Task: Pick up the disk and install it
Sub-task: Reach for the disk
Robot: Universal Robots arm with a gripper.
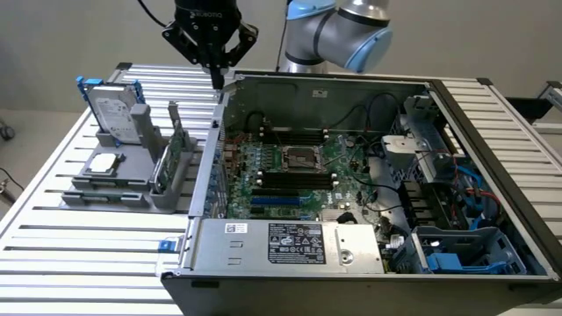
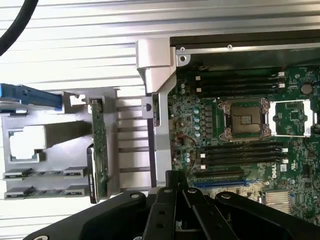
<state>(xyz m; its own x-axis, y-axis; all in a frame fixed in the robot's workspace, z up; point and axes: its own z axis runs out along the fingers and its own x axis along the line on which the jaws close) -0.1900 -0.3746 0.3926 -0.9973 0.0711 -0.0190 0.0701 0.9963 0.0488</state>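
The disk (image 1: 114,113) stands upright at the back of a grey holder (image 1: 131,174) on the exterior view's left, a silver-grey drive with a white label in a blue carrier. From the wrist view its blue carrier edge (image 2: 31,96) shows edge-on. My gripper (image 1: 216,78) hangs above the back left corner of the open computer case (image 1: 290,253), to the right of the disk and apart from it. Its dark fingers (image 2: 176,182) are shut together with nothing between them.
A green circuit card (image 1: 171,155) stands upright in the holder and a small silver chip (image 1: 104,163) lies in it. Inside the case are the motherboard (image 1: 294,174), a CPU socket (image 2: 244,120) and a blue drive bay (image 1: 457,253) at the front right. Slatted metal table (image 1: 79,263) surrounds all.
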